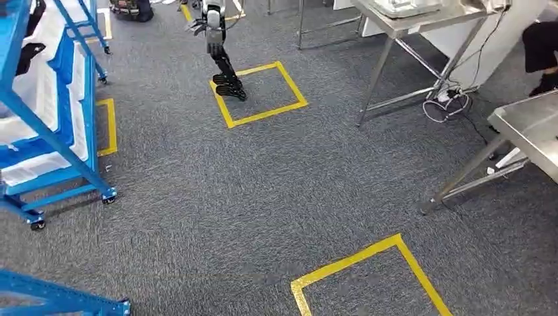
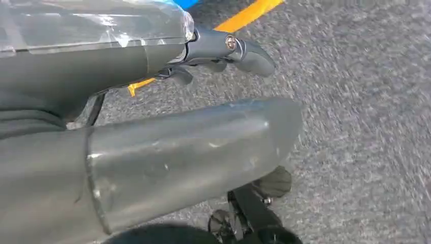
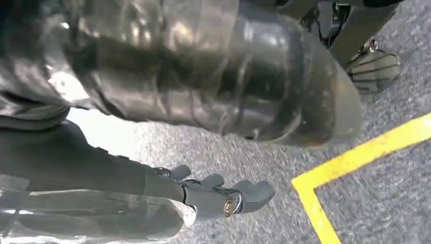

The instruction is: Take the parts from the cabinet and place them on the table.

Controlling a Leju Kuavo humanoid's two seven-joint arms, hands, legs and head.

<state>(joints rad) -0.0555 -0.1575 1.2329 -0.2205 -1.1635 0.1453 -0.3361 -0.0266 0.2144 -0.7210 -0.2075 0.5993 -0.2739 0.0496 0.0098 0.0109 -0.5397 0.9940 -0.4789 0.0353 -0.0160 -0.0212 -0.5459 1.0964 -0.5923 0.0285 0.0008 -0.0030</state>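
Note:
The blue wheeled cabinet (image 1: 52, 125), with white and blue bins on its shelves, stands at the left of the head view. A steel table (image 1: 530, 125) comes in from the right edge. My left hand (image 2: 218, 51) hangs over the grey carpet, fingers stretched out and thick thumb (image 2: 193, 152) apart from them, nothing between. My right hand (image 3: 218, 195) hangs the same way beside a yellow tape corner (image 3: 315, 188), fingers straight and holding nothing. Clear film covers the back of each hand.
Another robot (image 1: 220, 59) stands on a yellow tape square (image 1: 260, 92) ahead. A second steel table (image 1: 408, 26) with cables (image 1: 447, 105) at its foot is at the back right. Another tape square (image 1: 368, 270) lies near, and a blue frame (image 1: 59, 299) at the lower left.

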